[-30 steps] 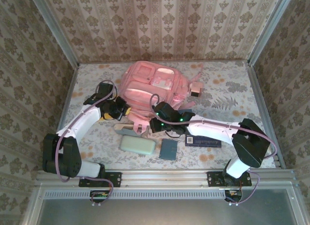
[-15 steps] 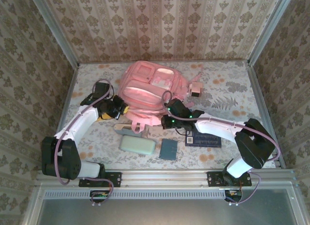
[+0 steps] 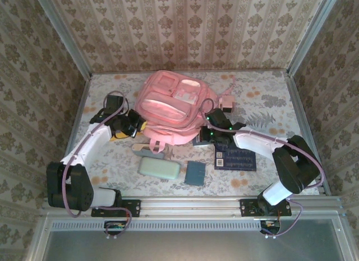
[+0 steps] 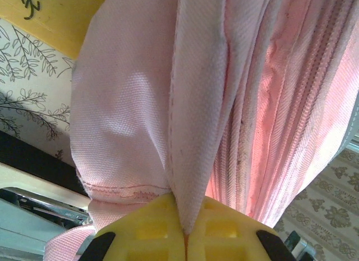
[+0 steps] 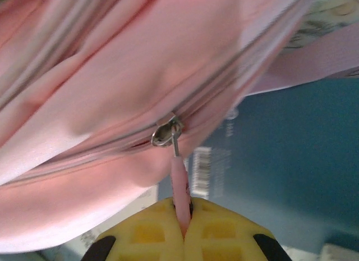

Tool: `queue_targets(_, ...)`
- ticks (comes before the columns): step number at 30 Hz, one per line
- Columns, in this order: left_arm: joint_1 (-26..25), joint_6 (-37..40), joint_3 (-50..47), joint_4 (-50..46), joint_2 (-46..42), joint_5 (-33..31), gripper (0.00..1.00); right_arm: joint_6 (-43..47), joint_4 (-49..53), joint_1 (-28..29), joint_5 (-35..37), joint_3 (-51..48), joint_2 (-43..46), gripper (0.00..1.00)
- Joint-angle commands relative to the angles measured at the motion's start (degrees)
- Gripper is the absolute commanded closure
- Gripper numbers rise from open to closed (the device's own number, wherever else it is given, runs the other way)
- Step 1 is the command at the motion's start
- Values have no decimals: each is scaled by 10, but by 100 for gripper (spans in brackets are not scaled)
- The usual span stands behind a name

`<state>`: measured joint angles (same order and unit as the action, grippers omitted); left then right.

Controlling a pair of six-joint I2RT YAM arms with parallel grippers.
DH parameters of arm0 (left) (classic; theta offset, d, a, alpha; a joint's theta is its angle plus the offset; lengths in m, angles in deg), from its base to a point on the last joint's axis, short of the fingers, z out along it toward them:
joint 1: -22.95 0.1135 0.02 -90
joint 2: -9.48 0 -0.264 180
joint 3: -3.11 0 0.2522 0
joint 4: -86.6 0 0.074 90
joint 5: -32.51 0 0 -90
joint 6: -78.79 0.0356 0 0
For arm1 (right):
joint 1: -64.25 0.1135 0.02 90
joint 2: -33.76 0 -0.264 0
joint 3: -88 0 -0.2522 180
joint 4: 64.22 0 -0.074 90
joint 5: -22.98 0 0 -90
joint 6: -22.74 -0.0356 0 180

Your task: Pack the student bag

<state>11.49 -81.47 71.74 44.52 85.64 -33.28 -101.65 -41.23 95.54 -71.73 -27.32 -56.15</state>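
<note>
The student bag [image 3: 171, 106] lies toward the far middle of the table [image 3: 263, 109], its lighter front pockets facing up and its near side gaping a little, and it sits between my two grippers. My left gripper [image 3: 136, 125] is at the bag's left edge. In the left wrist view its yellow fingertips [image 4: 151, 230] are pressed together on a fold of the pink fabric [image 4: 140, 104], which rises taut from between them. My right gripper [image 3: 205, 135] is at the bag's near right corner. From the right wrist I see the fingers closed tight on the pink zipper pull [image 5: 178, 188], which runs straight up to the metal slider [image 5: 166, 132] on the zip line across the bag's side. Behind the pull lies a dark blue book [image 5: 280, 160] with a barcode label; from above this book [image 3: 235, 159] lies flat under my right gripper. On the near side of the bag a pink strap loop [image 3: 157, 145] trails onto the table, over a flat tan object whose kind I cannot tell. Nearer my bases a mint-green pencil case [image 3: 160, 168] lies beside a small grey-blue notebook [image 3: 195, 173], the two close but apart. A yellow item [image 4: 61, 19] shows under my left wrist, beside the bag. A small pink tag [image 3: 226, 104] rests by the bag's far right side.
</note>
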Motion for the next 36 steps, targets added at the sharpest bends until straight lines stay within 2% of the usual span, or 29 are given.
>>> queue_targets(1, 12, 14, 20, 3, -23, -14, 100, 9, 37, -28, 21, 17, -28, 100)
queue_targets(11, 14, 17, 16, 4, -27, -10, 100, -9, 56, -97, 38, 71, -103, 99)
queue_targets(14, 13, 14, 14, 10, -27, -5, 100, -14, 46, -100, 24, 83, -111, 88)
queue_targets(17, 9, 13, 14, 10, -28, -3, 100, -16, 41, -100, 11, 97, -116, 84)
queue_targets(20, -2, 12, 15, 13, -38, -6, 100, -13, 44, -100, 12, 119, -126, 75)
queue_targets(25, -39, 0, 18, 19, -57, -14, 100, -8, 59, -101, 5, 173, -157, 60)
queue_targets(30, -102, -1, 27, 24, -64, -38, 100, 1, 57, -101, -17, 232, -179, 49)
queue_targets(34, -143, -1, 26, 38, -64, -56, 100, 18, 78, -101, -31, 283, -194, 45)
queue_targets(36, -180, 14, 33, 41, -55, -64, 98, 29, 112, -101, -13, 309, -199, 45)
